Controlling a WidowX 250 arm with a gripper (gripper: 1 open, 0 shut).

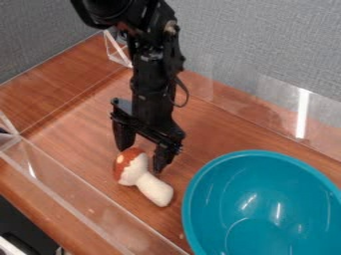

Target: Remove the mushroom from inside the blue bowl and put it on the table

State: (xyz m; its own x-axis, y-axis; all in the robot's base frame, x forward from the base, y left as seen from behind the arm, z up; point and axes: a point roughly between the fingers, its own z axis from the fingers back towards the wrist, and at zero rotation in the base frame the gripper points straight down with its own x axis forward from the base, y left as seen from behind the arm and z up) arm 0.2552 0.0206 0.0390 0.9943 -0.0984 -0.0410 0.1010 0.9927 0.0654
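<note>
Jaws of the gripper (pixel 147 145) stand spread wide apart and grip nothing, the two dark fingers (pixel 120 133) pointing straight down from the black arm (pixel 152 60) that rises over the middle of the bench (pixel 67 100). Directly beneath them lies the mushroom (pixel 139 174), resting on its side on the reddish-brown wood, its orange-red cap toward the left finger and its cream stem stretching out toward the front edge of the bench. Whether a fingertip touches the cap cannot be made out, but the toy sits on the wood rather than hanging from anything. Just to its right, close to the stem's end, is the blue bowl (pixel 266 204), upright near the bench's front right corner, its glossy inside bare. Low clear acrylic walls (pixel 54 169) run along the bench's left and front edges, and another clear panel stands at the back right.
</note>
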